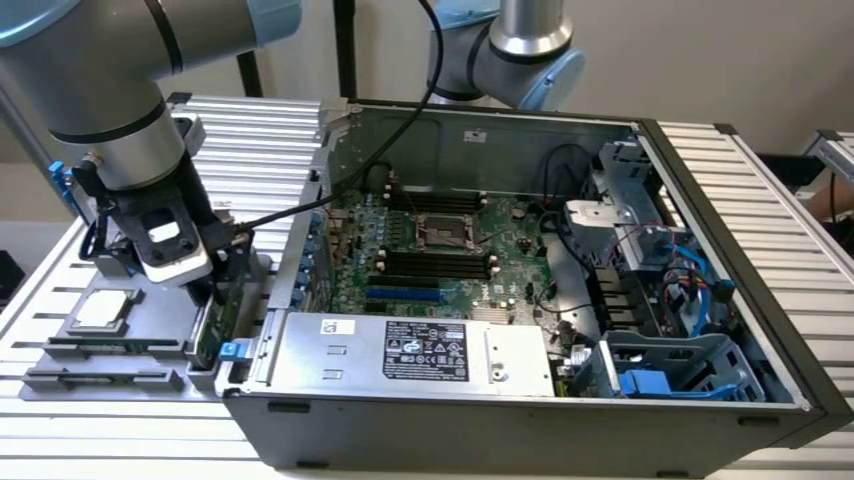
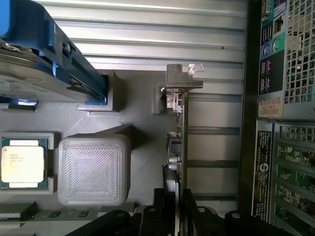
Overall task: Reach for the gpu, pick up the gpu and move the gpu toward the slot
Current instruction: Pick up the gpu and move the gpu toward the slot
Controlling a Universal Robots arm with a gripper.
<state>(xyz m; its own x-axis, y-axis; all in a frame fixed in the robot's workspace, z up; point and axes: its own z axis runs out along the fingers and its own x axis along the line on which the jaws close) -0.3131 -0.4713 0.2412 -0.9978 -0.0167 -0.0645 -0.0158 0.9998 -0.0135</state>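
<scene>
The gpu (image 2: pixel 179 129) stands on edge in a grey holder, seen edge-on in the wrist view as a thin green board with its silver bracket (image 2: pixel 183 78) at the far end. My gripper (image 2: pixel 173 212) straddles the card's near end, and its black fingers (image 2: pixel 158 212) press against both faces. In the exterior view the gripper (image 1: pixel 214 290) is low over the fixture at the exterior view's left, just outside the computer case, with the gpu (image 1: pixel 208 335) below it. The blue slot (image 1: pixel 400 296) lies on the motherboard inside the open case.
On the grey fixture (image 2: pixel 142 147) sit a square silver CPU (image 2: pixel 23 163), a grey ribbed block (image 2: pixel 93 169) and a hard drive with blue rails (image 2: pixel 49 59). The case's wall (image 2: pixel 275 118) stands close beside the gpu. A power supply (image 1: pixel 414 350) fills the case's front.
</scene>
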